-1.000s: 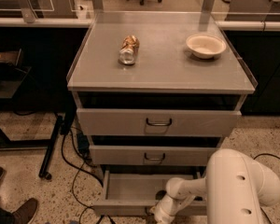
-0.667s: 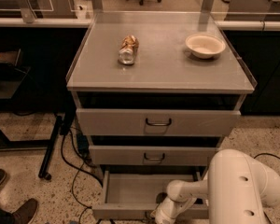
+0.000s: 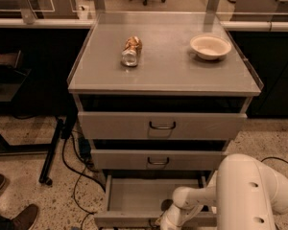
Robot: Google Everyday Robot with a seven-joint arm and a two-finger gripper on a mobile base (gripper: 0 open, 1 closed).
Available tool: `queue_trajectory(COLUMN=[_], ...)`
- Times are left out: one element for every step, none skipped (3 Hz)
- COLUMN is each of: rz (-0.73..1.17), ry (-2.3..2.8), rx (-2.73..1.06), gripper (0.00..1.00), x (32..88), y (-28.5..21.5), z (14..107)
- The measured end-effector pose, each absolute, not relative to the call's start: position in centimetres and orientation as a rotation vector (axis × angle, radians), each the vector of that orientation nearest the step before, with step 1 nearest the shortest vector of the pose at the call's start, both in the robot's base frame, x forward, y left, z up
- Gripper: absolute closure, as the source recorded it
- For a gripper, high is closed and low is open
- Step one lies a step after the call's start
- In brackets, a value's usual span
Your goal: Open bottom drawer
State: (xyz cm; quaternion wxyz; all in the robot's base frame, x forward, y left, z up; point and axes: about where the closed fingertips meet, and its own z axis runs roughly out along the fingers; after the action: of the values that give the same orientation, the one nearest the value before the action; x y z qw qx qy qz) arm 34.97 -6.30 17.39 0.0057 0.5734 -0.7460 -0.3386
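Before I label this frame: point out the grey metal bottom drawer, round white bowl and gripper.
bottom drawer (image 3: 134, 195): camera view, bare tray floor.
white bowl (image 3: 210, 46): camera view, inner hollow.
gripper (image 3: 162, 222): camera view, at drawer's front edge.

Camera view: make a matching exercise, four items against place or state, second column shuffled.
1. bottom drawer
2. bowl
3. can
4. pincer

A. lying on its side, left on the cabinet top
B. pulled out, tray showing
C. low down, at the bottom drawer's front edge
D. upright, right on the cabinet top

Pairs: 1-B, 2-D, 3-A, 4-C
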Motion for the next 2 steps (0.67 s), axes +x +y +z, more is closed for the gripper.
queue_trajectory(rz=[-1.054,-1.063], ry=[-2.354,-2.340], rx=[1.776,1.746], gripper=[0.00,0.00], x=[34.7,31.3], y=[-6.8,-8.1], z=[18.1,19.9])
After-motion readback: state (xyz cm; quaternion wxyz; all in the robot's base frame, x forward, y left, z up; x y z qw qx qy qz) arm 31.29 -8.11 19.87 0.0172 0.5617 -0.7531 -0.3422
